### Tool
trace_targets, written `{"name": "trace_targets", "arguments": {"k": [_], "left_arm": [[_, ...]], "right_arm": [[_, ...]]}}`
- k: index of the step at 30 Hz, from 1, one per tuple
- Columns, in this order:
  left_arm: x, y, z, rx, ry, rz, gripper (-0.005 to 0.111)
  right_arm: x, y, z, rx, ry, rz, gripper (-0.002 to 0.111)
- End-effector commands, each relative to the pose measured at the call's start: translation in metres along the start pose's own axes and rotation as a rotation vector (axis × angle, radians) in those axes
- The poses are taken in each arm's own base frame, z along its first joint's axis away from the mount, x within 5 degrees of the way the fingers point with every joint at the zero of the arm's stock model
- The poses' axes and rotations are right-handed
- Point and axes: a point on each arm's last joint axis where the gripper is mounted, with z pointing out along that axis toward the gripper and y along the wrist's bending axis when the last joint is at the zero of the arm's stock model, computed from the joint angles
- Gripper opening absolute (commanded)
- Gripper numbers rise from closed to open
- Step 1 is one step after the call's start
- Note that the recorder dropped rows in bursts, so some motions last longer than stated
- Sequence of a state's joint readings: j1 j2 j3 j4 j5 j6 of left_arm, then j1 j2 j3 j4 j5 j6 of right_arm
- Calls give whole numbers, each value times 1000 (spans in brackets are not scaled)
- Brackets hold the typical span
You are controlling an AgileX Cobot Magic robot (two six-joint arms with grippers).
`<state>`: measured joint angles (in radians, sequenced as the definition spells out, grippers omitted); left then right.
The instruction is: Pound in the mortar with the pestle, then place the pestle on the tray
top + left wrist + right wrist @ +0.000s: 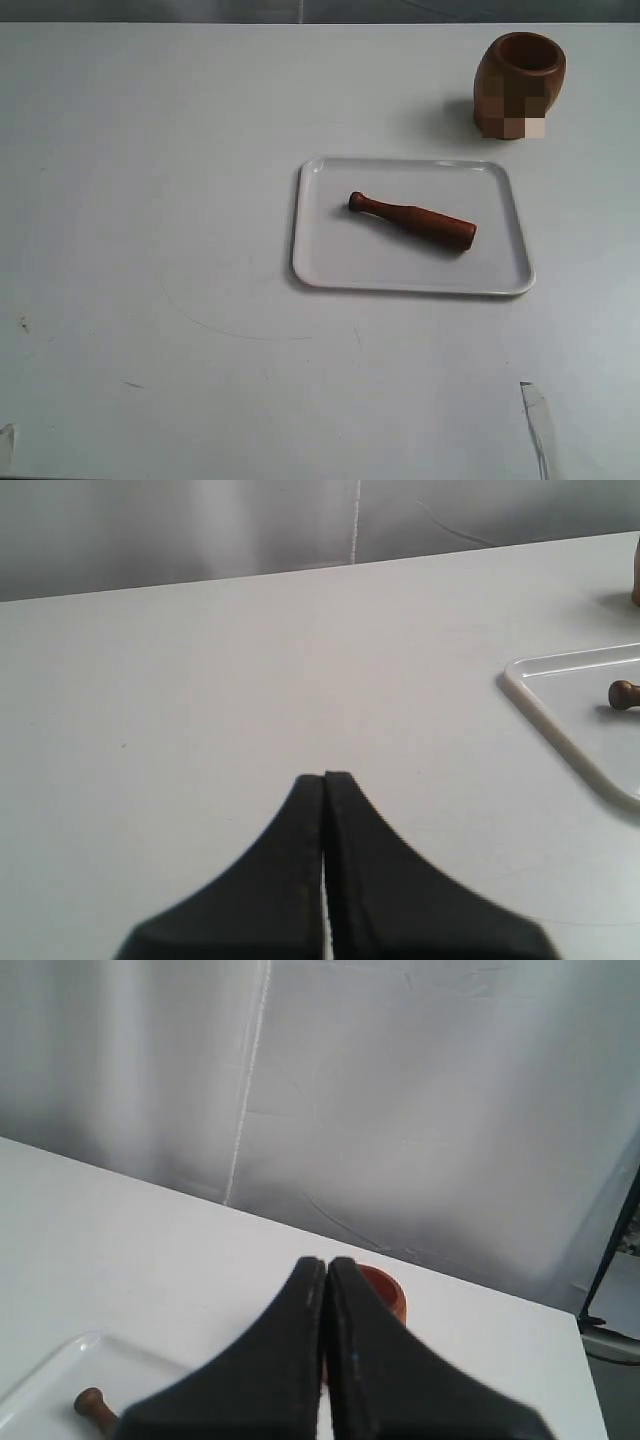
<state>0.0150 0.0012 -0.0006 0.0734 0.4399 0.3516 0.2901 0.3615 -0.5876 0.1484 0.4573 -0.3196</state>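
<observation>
Pestle [412, 221] lies flat on the white tray [340, 258]; both my pincers are pressed together on nothing.
Exterior view: pestle lies slantwise mid-tray, small knob toward 10 o'clock, thick end toward 4 o'clock. The wooden mortar [520, 75] stands upright on the table [150, 250] at about 1 o'clock from the tray, clear of its rim; a patch of its side is blurred. My left pincer [325, 776] has its fingers touching over bare table. My right pincer [327, 1260] has its fingers touching too, with the mortar partly behind them.
</observation>
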Motion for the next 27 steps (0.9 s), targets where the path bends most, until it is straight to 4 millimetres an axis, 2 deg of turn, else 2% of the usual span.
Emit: {"name": "trace_targets", "arguments": {"k": [1,7,11,27], "left_arm": [[0,-1,0,8,-7,-12,0],[0,-1,0,8,-7,-12,0],[0,-1,0,8,-7,-12,0],[0,-1,0,8,-7,-12,0]], "right_arm": [[18,3,-3,13,-47,-7,0],[45,9,-16,25,-228,182,0],[55,14,-24,-4,-230,235,0],[59,16,-27,-22,-205,240,0]]}}
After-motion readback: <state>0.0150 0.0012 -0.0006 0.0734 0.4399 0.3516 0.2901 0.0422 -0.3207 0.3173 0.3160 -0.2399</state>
